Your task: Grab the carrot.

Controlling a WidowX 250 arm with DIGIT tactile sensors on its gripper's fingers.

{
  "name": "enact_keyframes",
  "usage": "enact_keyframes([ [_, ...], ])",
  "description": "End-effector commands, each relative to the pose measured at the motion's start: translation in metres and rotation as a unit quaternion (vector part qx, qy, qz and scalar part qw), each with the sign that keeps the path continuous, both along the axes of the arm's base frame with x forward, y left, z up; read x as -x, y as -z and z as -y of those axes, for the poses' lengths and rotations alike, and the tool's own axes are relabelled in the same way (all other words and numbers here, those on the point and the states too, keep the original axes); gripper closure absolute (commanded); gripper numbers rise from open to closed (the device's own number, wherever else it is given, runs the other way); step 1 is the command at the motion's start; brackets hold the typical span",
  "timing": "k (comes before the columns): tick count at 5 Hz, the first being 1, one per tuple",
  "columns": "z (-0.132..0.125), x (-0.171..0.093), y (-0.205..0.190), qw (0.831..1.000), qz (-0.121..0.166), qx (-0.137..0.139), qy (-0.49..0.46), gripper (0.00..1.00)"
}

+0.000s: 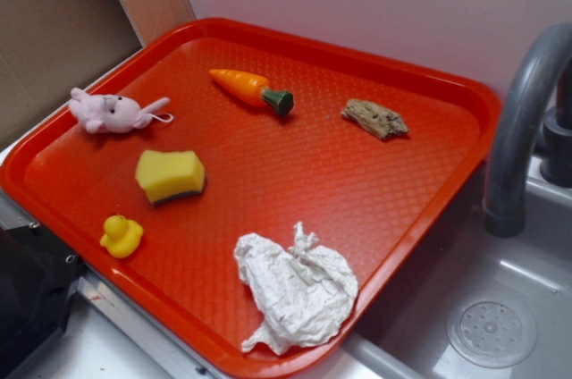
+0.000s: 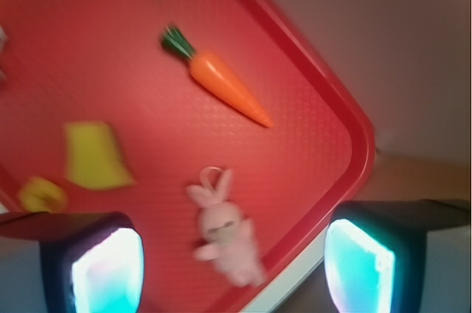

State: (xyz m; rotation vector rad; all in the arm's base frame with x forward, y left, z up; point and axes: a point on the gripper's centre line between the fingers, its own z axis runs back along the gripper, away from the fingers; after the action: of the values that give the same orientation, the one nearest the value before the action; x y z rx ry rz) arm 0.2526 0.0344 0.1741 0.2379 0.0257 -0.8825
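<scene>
step: approach, nothing grasped | smooth orange tapered toy carrot [image 1: 250, 90] lies flat at far side of red plastic tray [image 1: 429, 209], apart from pink plush bunny [image 2: 225, 235] | gripper [image 2: 232, 269] spread wide, empty, high above | next: travel forward, descend astride carrot

The carrot [image 1: 248, 88], a smooth orange tapered cone with a dark green stem stub, is seen lying flat at the far middle, tip pointed left, stem right.
</scene>
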Motion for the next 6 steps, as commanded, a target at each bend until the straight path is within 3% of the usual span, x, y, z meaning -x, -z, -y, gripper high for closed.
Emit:
enact_keyframes([
  [1, 0.033, -0.046, 0.07, 0.977, -0.009, -0.038, 0.209, 0.0],
  [3, 0.046, -0.039, 0.132, 0.961, -0.09, -0.02, 0.261, 0.0],
  [4, 0.045, -0.038, 0.15, 0.962, -0.11, -0.015, 0.25, 0.0],
  [5, 0.038, -0.04, 0.164, 0.974, -0.09, 0.01, 0.21, 1.0],
  [6, 0.037, -0.04, 0.16, 0.981, -0.077, 0.001, 0.178, 1.0],
])
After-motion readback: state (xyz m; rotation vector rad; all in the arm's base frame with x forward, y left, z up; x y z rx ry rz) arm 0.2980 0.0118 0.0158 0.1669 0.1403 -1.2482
